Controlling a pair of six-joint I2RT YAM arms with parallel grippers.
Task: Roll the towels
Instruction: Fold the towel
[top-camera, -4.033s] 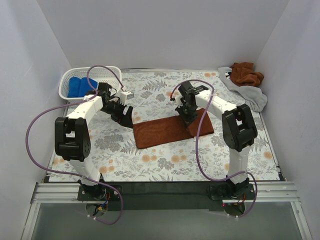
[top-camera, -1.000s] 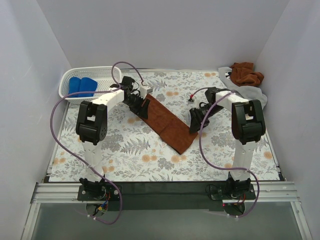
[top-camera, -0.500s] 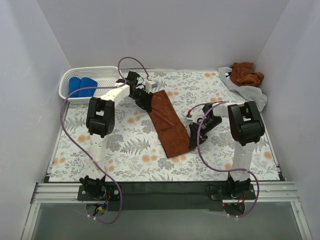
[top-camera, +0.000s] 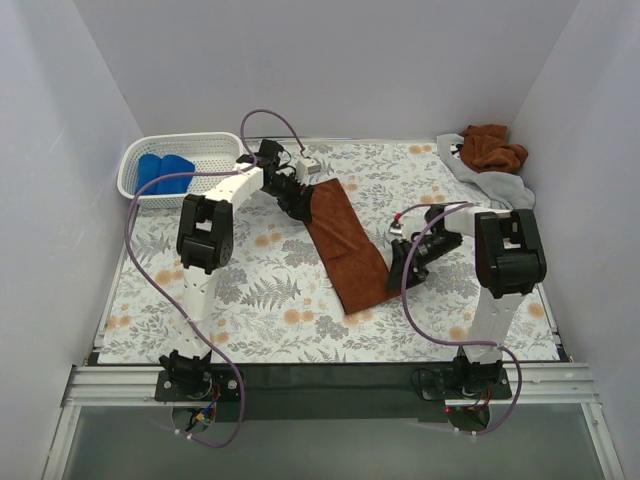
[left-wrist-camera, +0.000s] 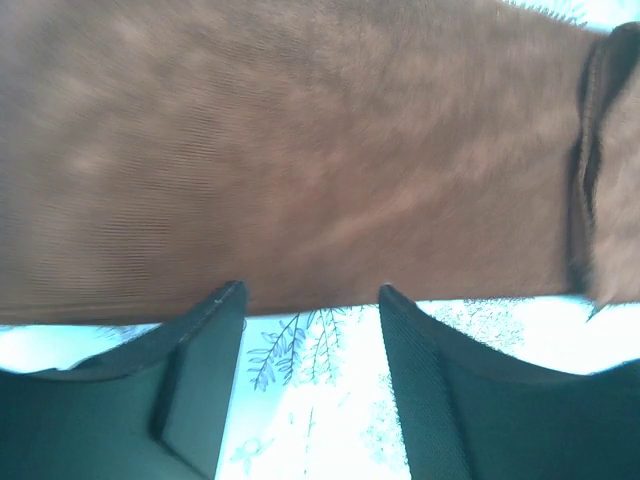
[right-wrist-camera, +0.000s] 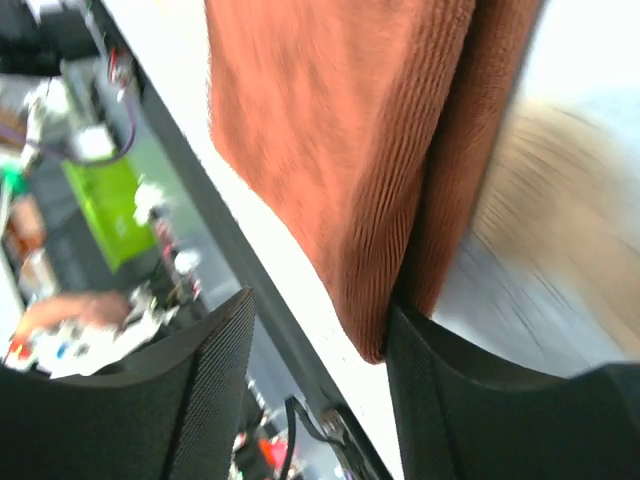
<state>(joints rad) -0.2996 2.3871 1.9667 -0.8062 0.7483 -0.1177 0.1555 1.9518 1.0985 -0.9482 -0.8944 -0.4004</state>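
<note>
A rust-brown towel (top-camera: 345, 245), folded into a long strip, lies slantwise on the floral table (top-camera: 250, 300). My left gripper (top-camera: 303, 203) sits at its far end. In the left wrist view that gripper (left-wrist-camera: 312, 290) is open, the towel (left-wrist-camera: 300, 150) edge just past its fingertips and only table between them. My right gripper (top-camera: 398, 268) is at the strip's near right side. In the right wrist view it (right-wrist-camera: 322, 302) is open, a towel (right-wrist-camera: 340, 130) corner resting against one finger (right-wrist-camera: 430, 390).
A white perforated basket (top-camera: 180, 141) at the far left holds rolled blue towels (top-camera: 165, 172). A crumpled rust-brown towel (top-camera: 492, 147) and a light grey towel (top-camera: 497, 190) lie heaped at the far right corner. White walls enclose the table.
Both grippers closed, then opened and let go of the towel. The strip swung from a shallow diagonal to a steeper one. The left gripper moved farther back, the right nearer.
</note>
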